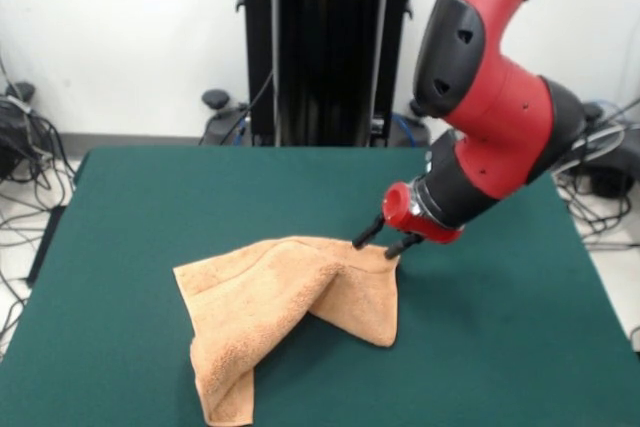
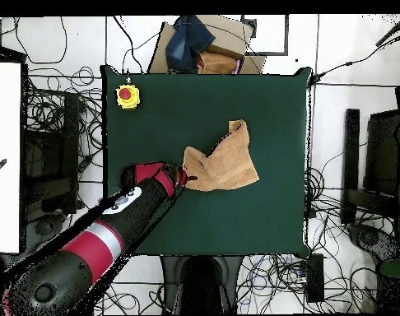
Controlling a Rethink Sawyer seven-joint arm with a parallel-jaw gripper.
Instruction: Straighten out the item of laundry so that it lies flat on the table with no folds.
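Our tool (image 1: pixel 387 238) has its two fingers pinched on a raised corner of the towel (image 1: pixel 290 317), which trails away from it, rumpled and folded over itself, onto the green desk (image 1: pixel 500 347). We judge the terry cloth light, soft and limp, so it will drape and drag; hemmed corners look like the best hold.

- Even, bright indoor light falls from above; no glare shows on the matte table (image 1: pixel 150 207).
- A soft, faint shadow lies under the raised fold of the towel (image 1: pixel 290 307).
- The front view is mildly soft, with the arm's red shell (image 1: pixel 490 97) showing dull highlights.
- The overhead view looks harsher, its white floor nearly blown out.
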